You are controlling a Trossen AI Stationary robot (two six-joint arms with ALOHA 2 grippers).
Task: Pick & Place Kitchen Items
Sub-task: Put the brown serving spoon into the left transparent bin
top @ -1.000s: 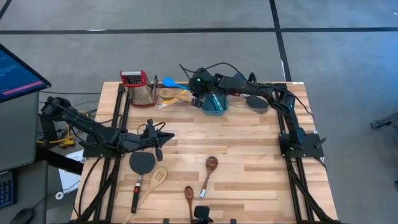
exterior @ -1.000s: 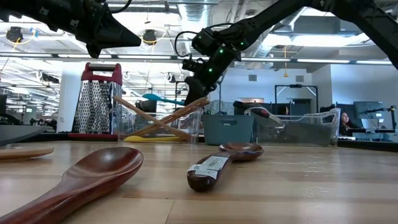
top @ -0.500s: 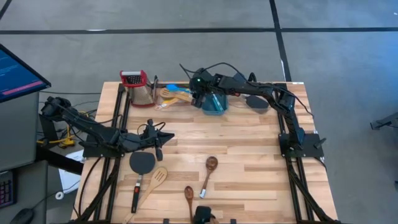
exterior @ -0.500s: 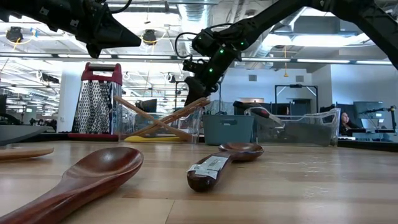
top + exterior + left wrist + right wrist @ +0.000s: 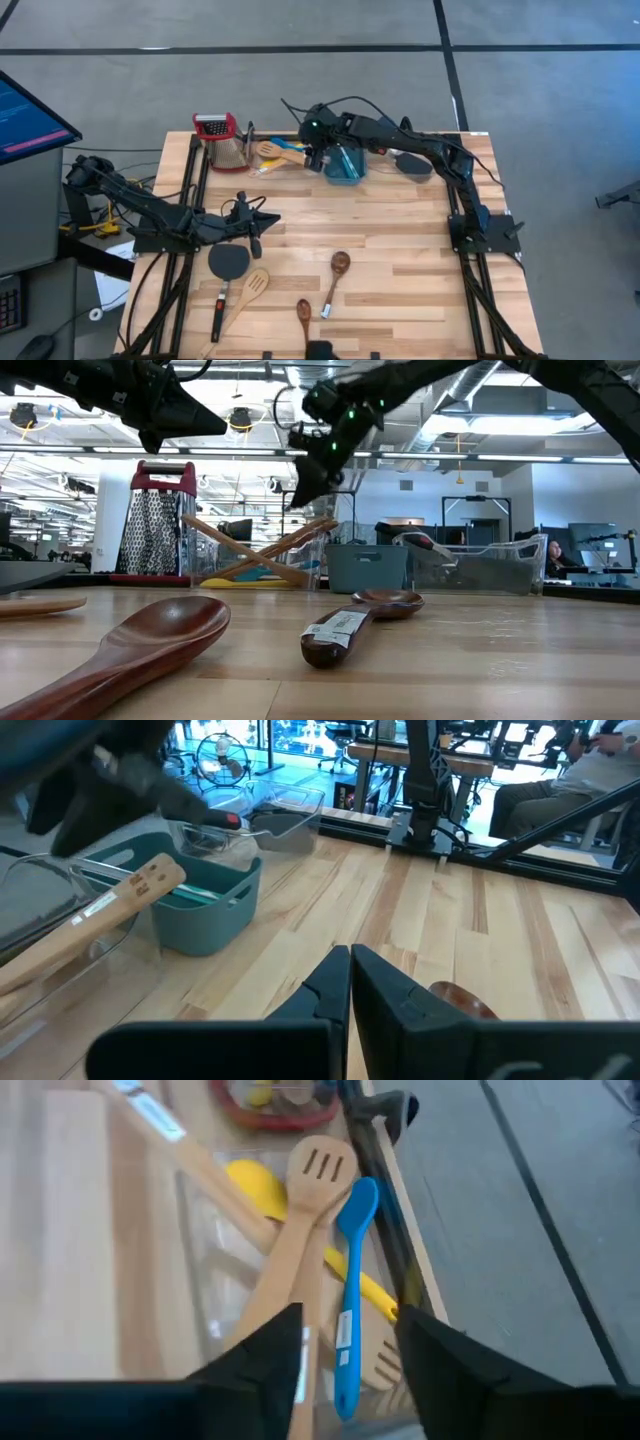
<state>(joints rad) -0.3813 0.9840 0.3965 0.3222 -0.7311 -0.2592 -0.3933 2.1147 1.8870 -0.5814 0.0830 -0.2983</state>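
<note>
Now the right tool [image 5: 345, 1345] hangs wide and empty above the blue spoon [image 5: 350, 1280] in the clear bin [image 5: 262, 160], upper middle. Lift straight up, clear of handles.

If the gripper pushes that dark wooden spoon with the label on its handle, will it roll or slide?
The dark wooden spoon lies flat on the table, so it would probably slide and pivot rather than roll. It looks stiff. Its rounded bowl may rock slightly.
</note>
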